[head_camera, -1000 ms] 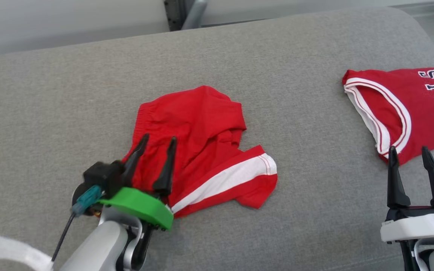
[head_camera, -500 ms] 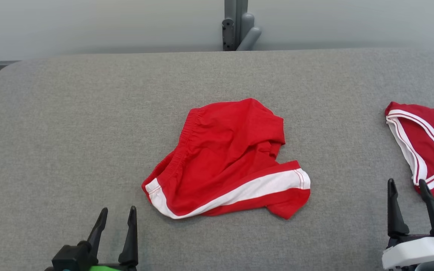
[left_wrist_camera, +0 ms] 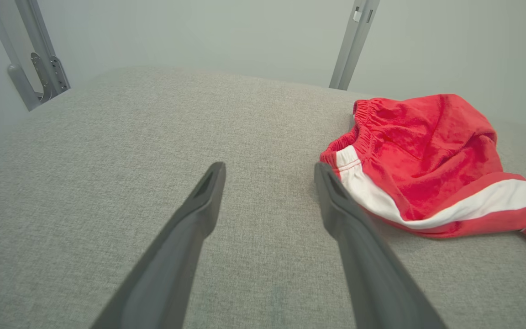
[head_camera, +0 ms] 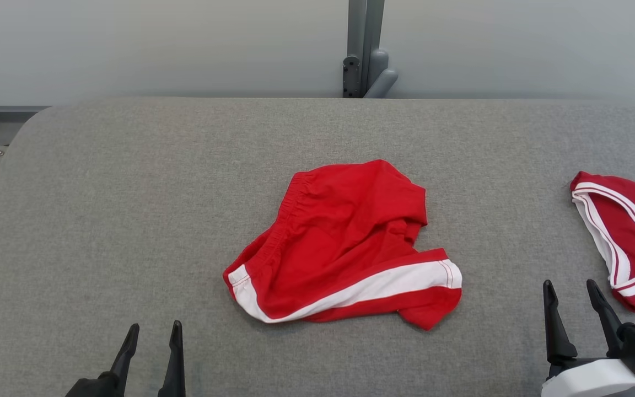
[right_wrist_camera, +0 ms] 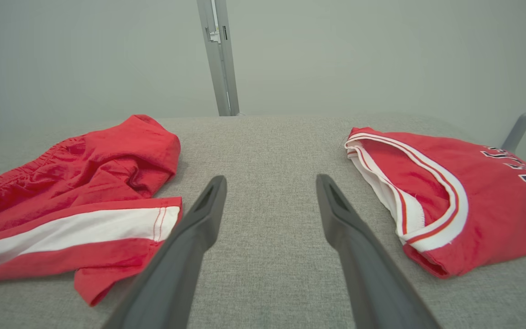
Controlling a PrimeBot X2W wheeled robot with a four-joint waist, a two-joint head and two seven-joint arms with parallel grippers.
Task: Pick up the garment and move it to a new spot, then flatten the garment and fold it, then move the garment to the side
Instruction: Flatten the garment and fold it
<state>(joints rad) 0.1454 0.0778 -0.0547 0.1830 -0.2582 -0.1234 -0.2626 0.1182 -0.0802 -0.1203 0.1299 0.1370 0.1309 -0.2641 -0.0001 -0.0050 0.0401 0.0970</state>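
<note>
The garment (head_camera: 345, 242) is a pair of red shorts with a white side stripe, lying crumpled in the middle of the grey padded surface (head_camera: 130, 209). It also appears in the left wrist view as the shorts (left_wrist_camera: 427, 155) and in the right wrist view as the shorts (right_wrist_camera: 76, 183). My left gripper (head_camera: 151, 333) stands open near the front edge, left of the shorts and apart from them, nothing between its fingers. My right gripper (head_camera: 571, 289) stands open at the lower right, between the shorts and a jersey, holding nothing.
A folded red jersey (head_camera: 626, 237) with white trim and dark lettering lies at the right edge, seen too as the jersey (right_wrist_camera: 450, 192). A grey post with a bracket (head_camera: 364, 55) rises behind the surface against a pale wall. The surface's rounded left corner (head_camera: 25, 127) drops to a metal frame.
The head camera has lifted and turned, so the scene sits lower and more centred. My left gripper has drawn back off the shorts to the lower left. The shorts lie as before.
</note>
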